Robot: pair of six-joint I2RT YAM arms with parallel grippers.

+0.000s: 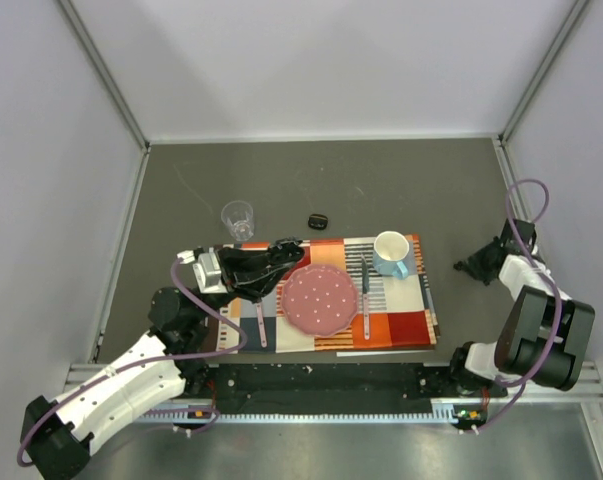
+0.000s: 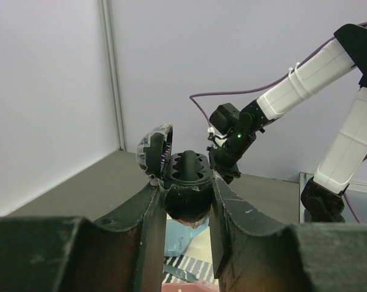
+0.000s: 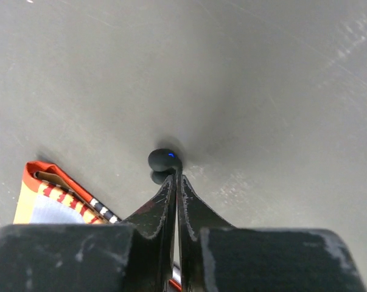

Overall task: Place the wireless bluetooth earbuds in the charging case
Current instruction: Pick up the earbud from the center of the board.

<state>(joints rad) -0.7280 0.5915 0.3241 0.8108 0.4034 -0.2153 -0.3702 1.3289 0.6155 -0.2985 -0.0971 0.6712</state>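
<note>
— What's the left tool (image 2: 186,196) doing?
— Clenched on the charging case (image 2: 184,172), lid swung open, held up over the near-left part of the bench (image 1: 181,180).
— And the right tool (image 3: 174,177)?
— Pinched on one earbud (image 3: 164,159) at its very tips, low by the right edge. A small black box-like object lies mid-bench, toward the far edge.

Your left arm (image 1: 121,385) reaching over the left end of the colourful patchwork placemat (image 1: 406,325), left gripper (image 2: 186,185) clamped on the small black charging case (image 2: 186,167), right gripper (image 3: 176,176) off the placemat's right edge, pinching a tiny black earbud (image 3: 162,159).
</note>
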